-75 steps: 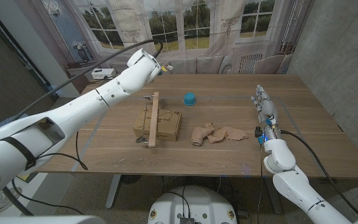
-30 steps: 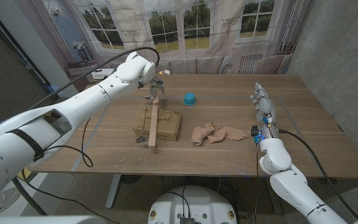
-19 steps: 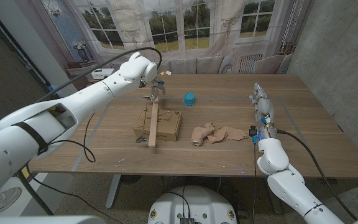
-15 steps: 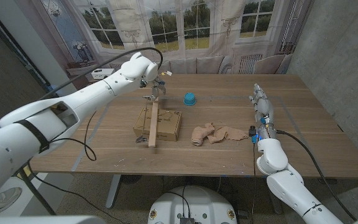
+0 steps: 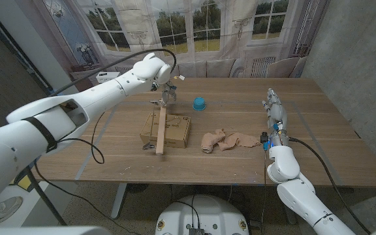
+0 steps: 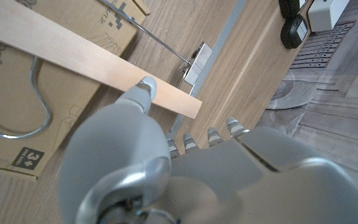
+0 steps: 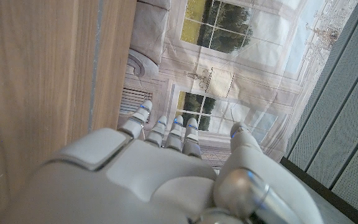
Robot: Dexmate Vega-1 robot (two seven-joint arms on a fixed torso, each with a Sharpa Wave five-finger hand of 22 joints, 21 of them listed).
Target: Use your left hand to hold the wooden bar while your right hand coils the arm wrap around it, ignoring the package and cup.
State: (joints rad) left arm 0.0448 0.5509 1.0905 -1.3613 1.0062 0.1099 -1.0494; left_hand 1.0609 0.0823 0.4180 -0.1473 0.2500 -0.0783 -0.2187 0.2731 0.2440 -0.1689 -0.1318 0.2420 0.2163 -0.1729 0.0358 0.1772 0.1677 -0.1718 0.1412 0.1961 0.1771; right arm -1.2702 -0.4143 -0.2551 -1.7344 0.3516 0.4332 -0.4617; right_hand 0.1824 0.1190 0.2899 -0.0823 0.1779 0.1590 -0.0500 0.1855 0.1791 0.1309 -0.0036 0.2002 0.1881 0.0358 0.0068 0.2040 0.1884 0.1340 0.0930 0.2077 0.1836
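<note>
The wooden bar (image 5: 161,125) lies lengthwise across the cardboard package (image 5: 175,132), its far end pointing at the window. My left hand (image 5: 166,93) hovers over that far end. In the left wrist view its thumb tip (image 6: 145,85) touches the top of the bar (image 6: 73,53) near the end, while the other fingertips (image 6: 210,134) stay spread beyond the bar's edge with bare table between. The tan arm wrap (image 5: 230,140) lies crumpled right of the package. My right hand (image 5: 276,112) stands at the table's right side, fingers straight and apart, holding nothing.
A blue cup (image 5: 200,103) stands beyond the package, right of my left hand. A wire hook (image 6: 17,124) lies on the package (image 6: 5,155) and a small metal piece (image 6: 194,62) sits by the bar's end. The table's right edge (image 5: 344,124) runs well to the right of my right hand.
My left hand has come down over the bar's far end. The bar, package, wrap and right hand have stayed put.
</note>
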